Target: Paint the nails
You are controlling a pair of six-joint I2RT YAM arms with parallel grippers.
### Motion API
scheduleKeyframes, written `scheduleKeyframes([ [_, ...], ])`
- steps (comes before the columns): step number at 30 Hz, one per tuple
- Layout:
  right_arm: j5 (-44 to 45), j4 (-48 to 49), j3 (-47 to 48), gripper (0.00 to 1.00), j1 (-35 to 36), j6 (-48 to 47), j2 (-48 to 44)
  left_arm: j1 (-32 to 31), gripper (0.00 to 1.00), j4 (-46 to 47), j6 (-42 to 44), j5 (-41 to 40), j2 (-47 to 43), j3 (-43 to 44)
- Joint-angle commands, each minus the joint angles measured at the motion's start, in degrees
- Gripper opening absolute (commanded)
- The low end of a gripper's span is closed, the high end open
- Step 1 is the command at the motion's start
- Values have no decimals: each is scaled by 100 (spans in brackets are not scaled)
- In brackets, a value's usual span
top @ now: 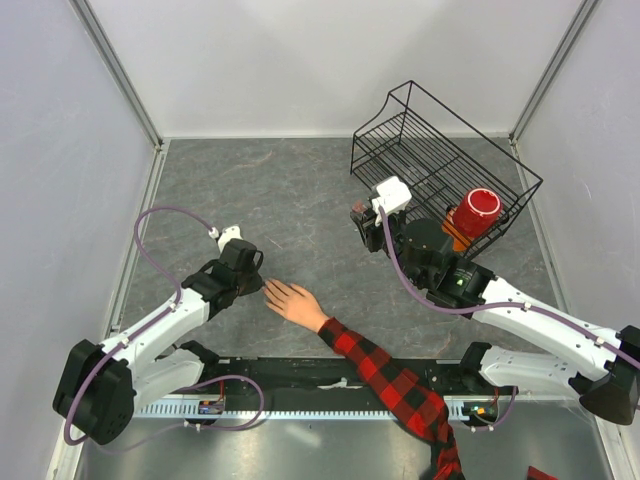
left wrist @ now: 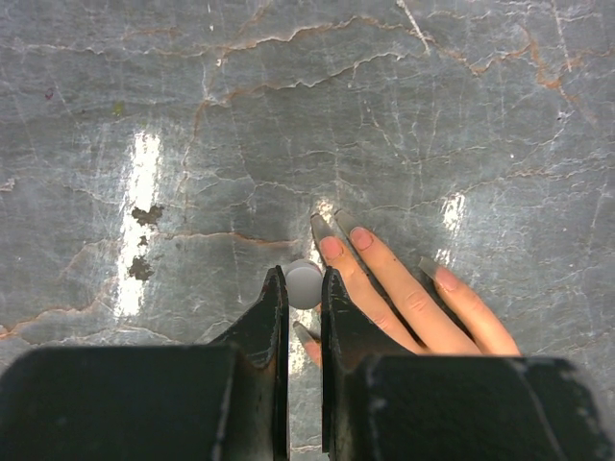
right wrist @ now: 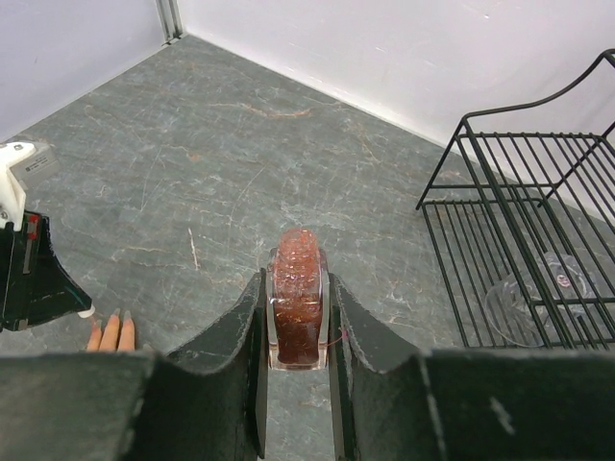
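A pale hand (top: 291,300) on a red-and-black plaid sleeve (top: 390,380) lies flat on the table, fingers spread. In the left wrist view its nails (left wrist: 332,247) show pinkish at the base with greyish tips. My left gripper (top: 250,276) is shut on a small white cap (left wrist: 305,284) and holds it right at the fingertips, beside the index finger. Whatever hangs under the cap is hidden. My right gripper (top: 362,216) is shut on a small dark red glittery bottle (right wrist: 298,305) and holds it above the table, well to the right of the hand (right wrist: 113,332).
A black wire basket (top: 440,160) stands at the back right with a red cup (top: 477,212) at its near edge. The basket also shows in the right wrist view (right wrist: 538,240), with a clear object inside it. White walls close in the grey marbled table (top: 300,190).
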Motion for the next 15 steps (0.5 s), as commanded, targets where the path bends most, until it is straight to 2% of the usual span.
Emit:
scheduleKeyframes([
  [1,-84,185,244,0,-43,73,4,45,2,308,50,-62,14,5],
  [15,-119,167,271,0,-60,73,22,98,2,282,59,-124,164,93],
])
